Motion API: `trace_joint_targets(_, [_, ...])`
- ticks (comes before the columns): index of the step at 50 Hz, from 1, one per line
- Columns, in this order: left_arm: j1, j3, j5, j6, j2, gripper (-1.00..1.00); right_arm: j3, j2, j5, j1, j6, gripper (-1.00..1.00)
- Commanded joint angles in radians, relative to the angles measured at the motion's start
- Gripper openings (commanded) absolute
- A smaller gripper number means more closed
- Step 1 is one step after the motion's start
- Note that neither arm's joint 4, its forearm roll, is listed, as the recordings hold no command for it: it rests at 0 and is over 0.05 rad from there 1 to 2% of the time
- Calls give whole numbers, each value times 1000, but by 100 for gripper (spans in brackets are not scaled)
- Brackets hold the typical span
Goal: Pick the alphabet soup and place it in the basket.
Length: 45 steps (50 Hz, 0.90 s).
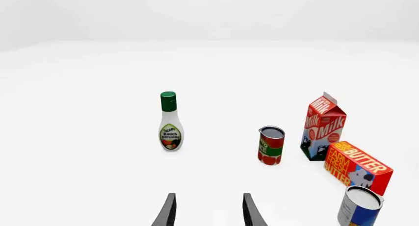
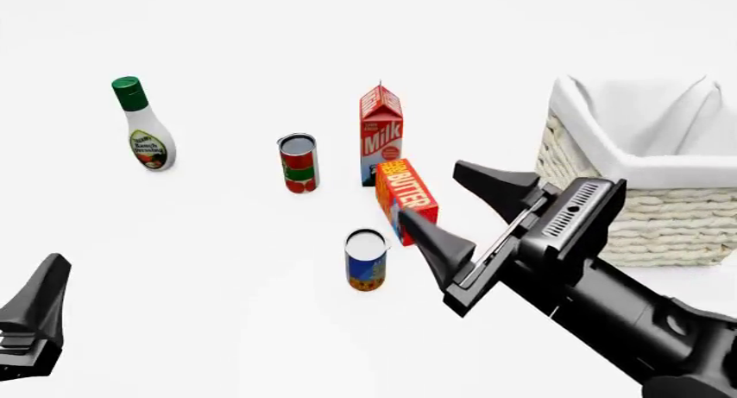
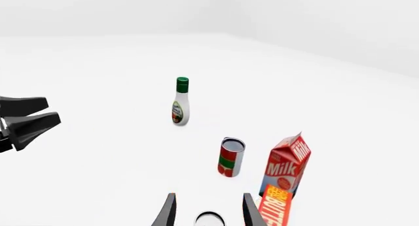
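The alphabet soup (image 2: 366,260) is a small can with a dark blue label and a pale top, standing upright in front of the butter box. It also shows in the left wrist view (image 1: 360,206), and its top shows at the edge of the right wrist view (image 3: 209,219), between the fingers. My right gripper (image 2: 469,215) is open and empty, raised to the right of the can, between it and the basket (image 2: 668,217). The basket is woven cream with a white lining, at the right. My left gripper (image 2: 40,307) is open and empty at the near left.
A red-and-green can (image 2: 299,163), a milk carton (image 2: 381,135) and an orange butter box (image 2: 406,195) stand close behind the soup. A ranch dressing bottle (image 2: 143,126) stands at the far left. The left gripper (image 3: 52,111) shows in the right wrist view.
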Motion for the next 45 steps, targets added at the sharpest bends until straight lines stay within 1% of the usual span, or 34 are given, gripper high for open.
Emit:
trace_joint_targets(1, [0, 0, 0, 0, 0, 100, -4, 75, -53, 1, 9, 100])
trace_joint_targets(25, [0, 0, 0, 0, 0, 100, -13, 175, -115, 7, 19, 100])
trace_joint_targets(45, [0, 0, 0, 0, 0, 100, -47, 352, -204, -10, 43, 100])
